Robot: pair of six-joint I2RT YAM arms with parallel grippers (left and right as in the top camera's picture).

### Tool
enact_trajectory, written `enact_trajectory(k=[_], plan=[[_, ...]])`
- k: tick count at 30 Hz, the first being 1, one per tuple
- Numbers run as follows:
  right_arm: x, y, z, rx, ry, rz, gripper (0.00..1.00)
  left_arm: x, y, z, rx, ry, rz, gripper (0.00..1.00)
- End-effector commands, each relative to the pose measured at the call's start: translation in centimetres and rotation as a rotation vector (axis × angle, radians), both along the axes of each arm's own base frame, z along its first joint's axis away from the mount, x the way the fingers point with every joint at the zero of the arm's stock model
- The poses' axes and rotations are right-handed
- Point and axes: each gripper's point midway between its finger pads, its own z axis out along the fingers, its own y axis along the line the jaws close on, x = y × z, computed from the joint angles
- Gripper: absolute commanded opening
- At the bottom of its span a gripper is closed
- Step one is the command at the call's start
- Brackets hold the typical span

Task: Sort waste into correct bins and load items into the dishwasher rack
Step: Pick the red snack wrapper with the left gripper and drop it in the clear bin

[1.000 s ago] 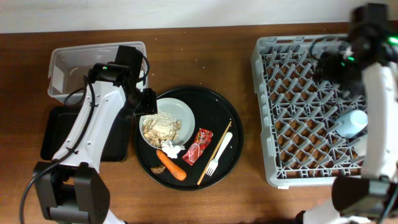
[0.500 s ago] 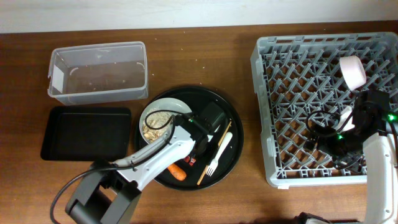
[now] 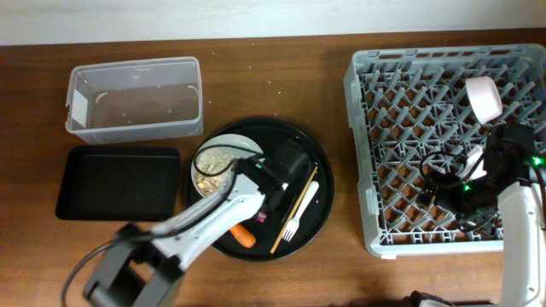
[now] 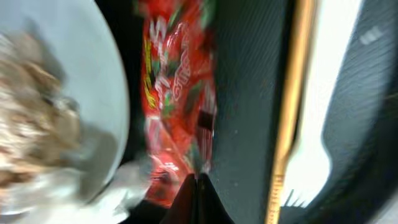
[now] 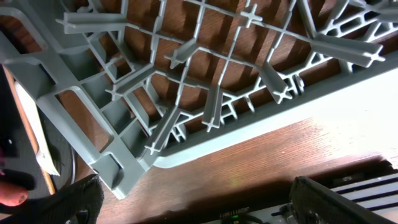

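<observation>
The red snack wrapper (image 4: 177, 93) lies on the round black tray between the pale plate (image 4: 93, 93) and a wooden stick (image 4: 289, 124). My left gripper (image 4: 198, 180) is shut, its tips pinched on the wrapper's near edge. In the overhead view the left arm (image 3: 256, 192) covers most of the wrapper. Beige food scraps (image 3: 213, 166) sit on the plate, with white tissue (image 4: 124, 186) beside it. The carrot piece (image 3: 242, 235) and white fork (image 3: 300, 209) lie on the tray. My right gripper (image 3: 465, 183) hangs open over the grey dishwasher rack (image 3: 409, 128).
The clear tub (image 3: 135, 62) stands at the back left, with the shallow black tray (image 3: 115, 181) in front of it. A pinkish-white cup (image 3: 482, 95) sits in the rack's back right. The right wrist view shows the rack's near wall (image 5: 186, 93) and bare wood.
The left arm moved from the plate's left side to the wrapper, and its jaws closed. The right arm came from the rack's far side to its near side.
</observation>
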Motion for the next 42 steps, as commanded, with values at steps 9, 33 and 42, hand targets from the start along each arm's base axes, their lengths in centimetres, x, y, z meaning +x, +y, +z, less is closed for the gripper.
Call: enact_trajectory(k=[9, 33, 42], plan=[[0.1, 0.1, 0.1, 0.004, -0.015, 0.002, 0.99, 2.8, -0.6, 6.6, -0.207, -0.080, 0.105, 0.47], [0.2, 0.0, 0.1, 0.002, -0.018, 0.003, 0.99, 10.1, 8.5, 14.1, -0.095, -0.388, 0.353, 0.00], [0.2, 0.0, 0.1, 0.002, -0.018, 0.003, 0.99, 24.4, 21.8, 12.5, -0.172, -0.711, 0.729, 0.06]])
